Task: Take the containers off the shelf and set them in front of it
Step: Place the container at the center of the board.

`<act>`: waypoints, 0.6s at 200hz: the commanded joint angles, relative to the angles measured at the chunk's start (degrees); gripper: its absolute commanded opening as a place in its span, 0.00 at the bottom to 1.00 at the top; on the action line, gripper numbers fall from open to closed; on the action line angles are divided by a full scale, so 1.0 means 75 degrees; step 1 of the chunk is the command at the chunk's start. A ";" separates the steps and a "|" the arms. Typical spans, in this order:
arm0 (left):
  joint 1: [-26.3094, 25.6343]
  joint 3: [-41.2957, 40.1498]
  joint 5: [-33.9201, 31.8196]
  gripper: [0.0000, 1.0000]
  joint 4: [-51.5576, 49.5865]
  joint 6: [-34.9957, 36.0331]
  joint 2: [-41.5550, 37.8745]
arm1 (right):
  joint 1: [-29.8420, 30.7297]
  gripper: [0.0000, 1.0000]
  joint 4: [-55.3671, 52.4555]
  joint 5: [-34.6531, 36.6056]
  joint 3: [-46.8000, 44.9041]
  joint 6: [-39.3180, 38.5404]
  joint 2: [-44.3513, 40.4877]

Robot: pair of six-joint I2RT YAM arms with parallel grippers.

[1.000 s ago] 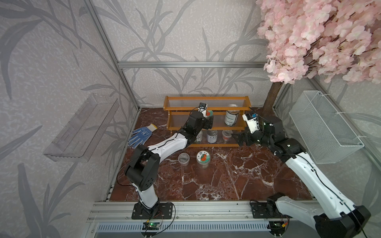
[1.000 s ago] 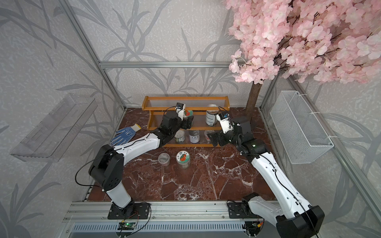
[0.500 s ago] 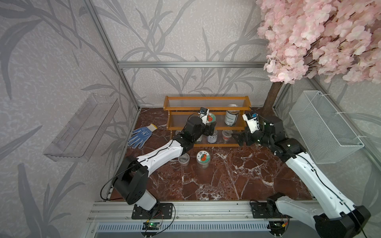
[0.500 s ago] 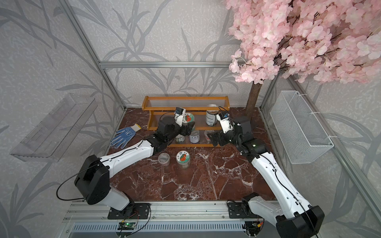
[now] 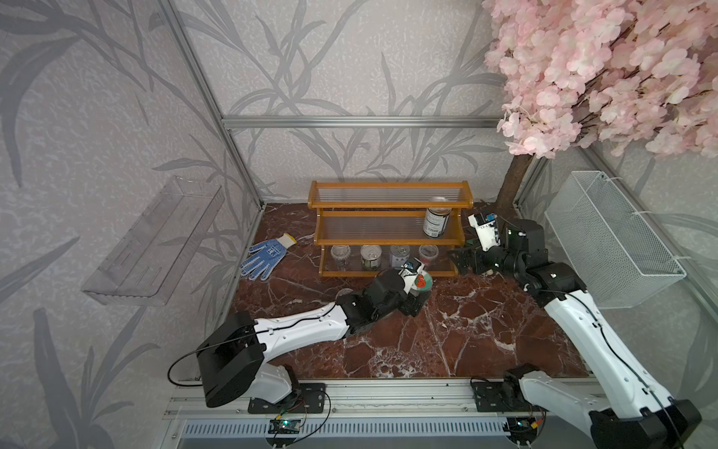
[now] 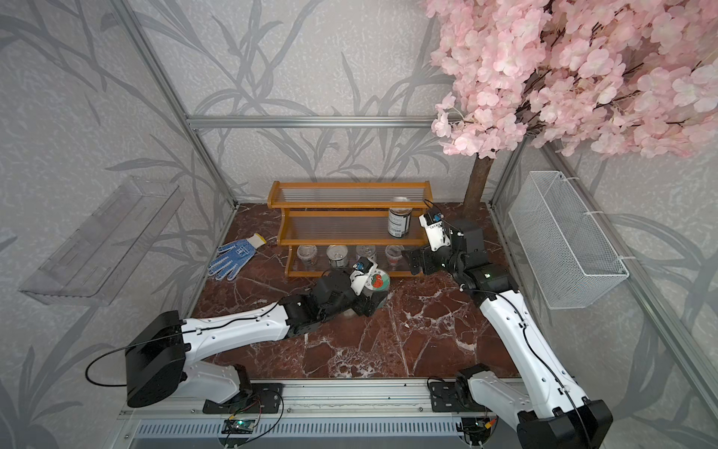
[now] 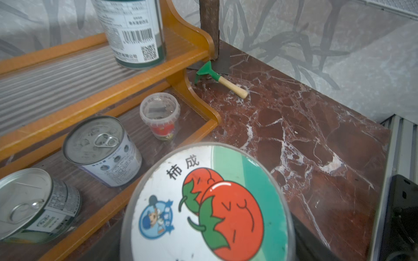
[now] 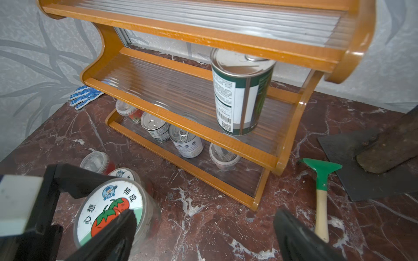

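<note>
The orange-brown shelf (image 5: 388, 203) (image 6: 349, 190) stands at the back of the marble floor. A tall labelled tin (image 5: 437, 222) (image 8: 239, 95) is on its middle tier. On the bottom tier stand two pull-tab tins (image 5: 370, 256) (image 5: 399, 254) between two clear cups (image 5: 340, 254) (image 5: 428, 252). My left gripper (image 5: 419, 297) is shut on a tomato-lidded jar (image 5: 422, 280) (image 7: 208, 203) (image 8: 108, 210), low in front of the shelf's right half. A second tomato jar (image 8: 122, 174) and a cup (image 8: 96, 161) stand on the floor behind it. My right gripper (image 8: 203, 237) (image 5: 460, 260) is open and empty by the shelf's right end.
A blue-dotted glove (image 5: 268, 252) lies left of the shelf. A green hand rake (image 8: 321, 180) lies at the shelf's right end by the tree trunk (image 5: 513, 182). A wire basket (image 5: 606, 237) hangs on the right wall and a clear tray (image 5: 155, 241) on the left wall.
My left arm has drawn back from the shelf's middle tier with the tomato jar and come down in front of the shelf. The right arm has moved slightly to the right.
</note>
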 commanded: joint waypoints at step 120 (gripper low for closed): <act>-0.0343 0.1574 -0.0588 0.80 0.0024 0.0571 0.2565 | -0.0544 0.99 -0.0364 -0.0090 -0.0351 -0.0118 -0.0626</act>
